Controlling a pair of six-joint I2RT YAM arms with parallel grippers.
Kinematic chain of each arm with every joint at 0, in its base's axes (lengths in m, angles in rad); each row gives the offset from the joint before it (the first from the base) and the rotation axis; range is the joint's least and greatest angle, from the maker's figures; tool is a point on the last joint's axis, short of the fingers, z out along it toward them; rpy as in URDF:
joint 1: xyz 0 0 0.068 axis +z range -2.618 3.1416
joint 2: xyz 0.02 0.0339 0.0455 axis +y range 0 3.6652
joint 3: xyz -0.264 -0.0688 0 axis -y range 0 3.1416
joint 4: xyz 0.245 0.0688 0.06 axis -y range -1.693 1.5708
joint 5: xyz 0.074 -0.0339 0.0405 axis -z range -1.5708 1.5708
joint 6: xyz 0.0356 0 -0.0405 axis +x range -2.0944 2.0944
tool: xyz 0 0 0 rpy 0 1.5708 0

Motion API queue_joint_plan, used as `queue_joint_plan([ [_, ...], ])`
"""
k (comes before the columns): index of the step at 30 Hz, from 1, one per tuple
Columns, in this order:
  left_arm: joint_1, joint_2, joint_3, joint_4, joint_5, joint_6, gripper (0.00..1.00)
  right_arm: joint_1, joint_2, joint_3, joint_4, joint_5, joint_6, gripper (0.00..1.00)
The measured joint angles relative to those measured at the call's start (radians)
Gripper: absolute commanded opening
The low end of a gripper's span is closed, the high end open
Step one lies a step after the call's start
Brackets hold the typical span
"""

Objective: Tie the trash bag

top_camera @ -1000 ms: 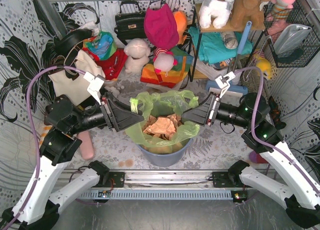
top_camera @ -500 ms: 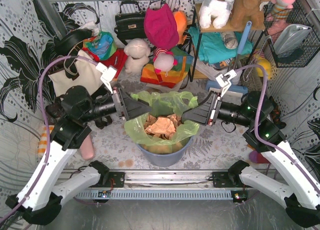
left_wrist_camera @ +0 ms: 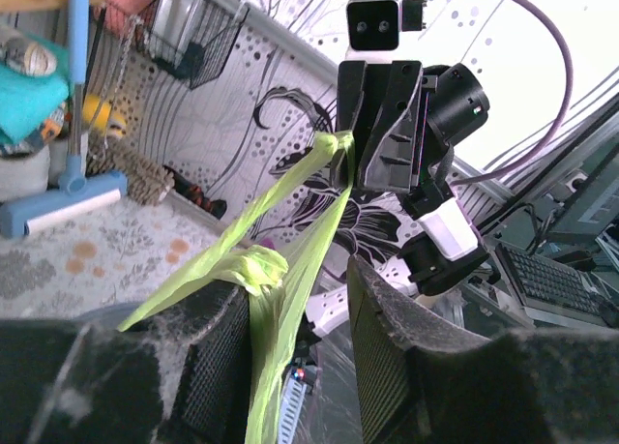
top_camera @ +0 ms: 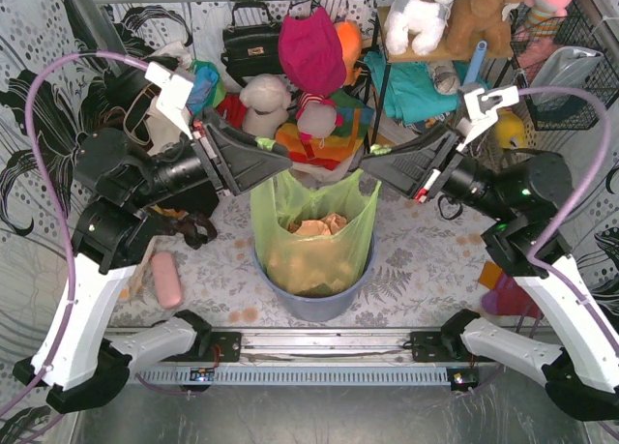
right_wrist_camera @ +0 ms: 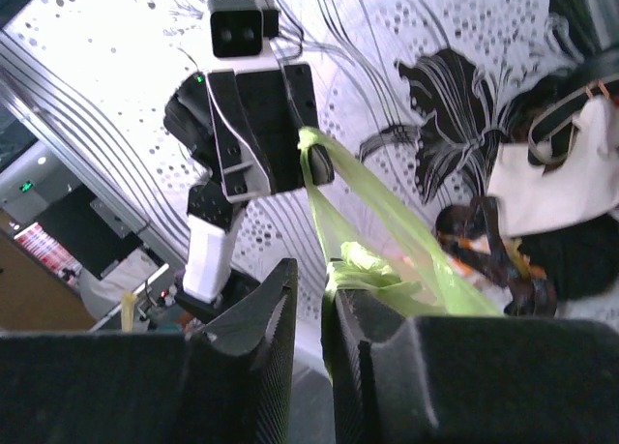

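The trash bag (top_camera: 314,236) is light green and translucent, with tan paper inside. It stands in the blue-grey bin (top_camera: 314,299), with its two top ends stretched upward. My left gripper (top_camera: 282,160) is raised at the upper left end. In the left wrist view its jaws stand apart, and a bunched green strip (left_wrist_camera: 259,270) is draped over one finger and runs down the gap. My right gripper (top_camera: 372,156) holds the upper right end. Its jaws are nearly together on the green strip (right_wrist_camera: 363,265). The bag's green edges slope down from both grippers.
Behind the bin are a cream tote bag (top_camera: 135,134), a black handbag (top_camera: 250,43), plush toys (top_camera: 311,57) and a shelf (top_camera: 426,86). A pink object (top_camera: 166,280) lies left of the bin. A wire basket (top_camera: 566,72) hangs at the right.
Both grippers have risen and moved back with the bag's ends. The bag was spread low over the bin rim and is now pulled tall and narrow.
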Motion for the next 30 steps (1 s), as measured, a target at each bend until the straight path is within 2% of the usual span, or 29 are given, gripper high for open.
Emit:
queue_joint_plan([
  [6, 0.0, 0.023, 0.106, -0.013, -0.009, 0.018, 0.47, 0.0, 0.023, 0.114, -0.013, 0.074, -0.042, 0.18],
  [12, 0.001, 0.021, 0.167, -0.053, -0.074, 0.065, 0.46, 0.0, 0.005, 0.166, -0.096, 0.233, -0.132, 0.18],
  [17, 0.001, -0.051, 0.097, -0.072, -0.196, 0.083, 0.43, 0.0, -0.126, 0.068, -0.116, 0.399, -0.166, 0.16],
  [22, 0.001, -0.153, -0.003, -0.072, -0.347, 0.083, 0.41, 0.0, -0.256, -0.069, -0.069, 0.484, -0.161, 0.15],
  [26, 0.001, -0.169, -0.005, -0.032, -0.367, 0.08, 0.5, 0.0, -0.255, -0.108, -0.039, 0.493, -0.157, 0.19],
  [30, 0.001, -0.122, -0.005, 0.037, -0.259, 0.045, 0.61, 0.0, -0.213, -0.106, -0.024, 0.469, -0.156, 0.23],
])
